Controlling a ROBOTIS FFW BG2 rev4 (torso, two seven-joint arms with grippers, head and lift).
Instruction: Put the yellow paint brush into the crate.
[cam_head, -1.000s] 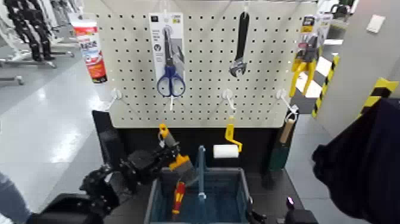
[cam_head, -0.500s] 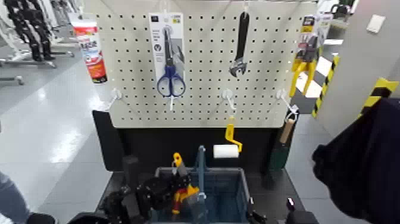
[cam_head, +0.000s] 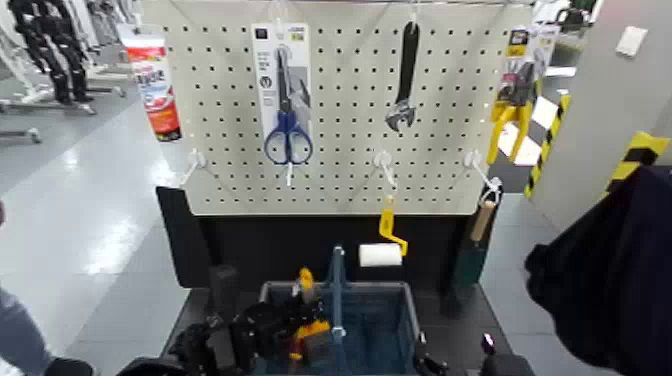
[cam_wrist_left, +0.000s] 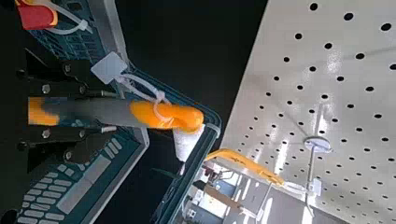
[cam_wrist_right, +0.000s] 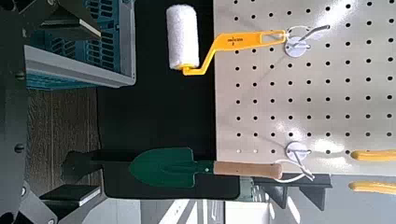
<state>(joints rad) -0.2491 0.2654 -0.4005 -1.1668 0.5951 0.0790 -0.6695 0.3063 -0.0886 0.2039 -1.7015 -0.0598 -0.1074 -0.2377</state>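
The yellow paint brush (cam_head: 305, 281) stands tilted inside the crate (cam_head: 372, 291), left of its central handle, orange handle tip up. My left gripper (cam_head: 287, 333) reaches over the crate's left wall and is opening around the brush. In the left wrist view the orange and grey brush handle (cam_wrist_left: 140, 113) lies between the black fingers (cam_wrist_left: 58, 73), over the crate's slotted wall (cam_wrist_left: 89, 177); the bristles are hidden. My right gripper (cam_wrist_right: 75, 105) is parked low at the right, open and holding nothing.
A red-and-yellow screwdriver (cam_wrist_left: 37, 13) lies in the crate. Behind it a pegboard (cam_head: 340, 170) carries scissors (cam_head: 287, 135), a wrench (cam_head: 403, 80), a yellow-handled roller (cam_head: 381, 253), yellow pliers (cam_head: 513, 105) and a green trowel (cam_wrist_right: 177, 169). A dark cloth (cam_head: 610, 280) fills the right.
My left gripper lowered the brush from above the crate down into it. In the last half second the brush sank a little lower.
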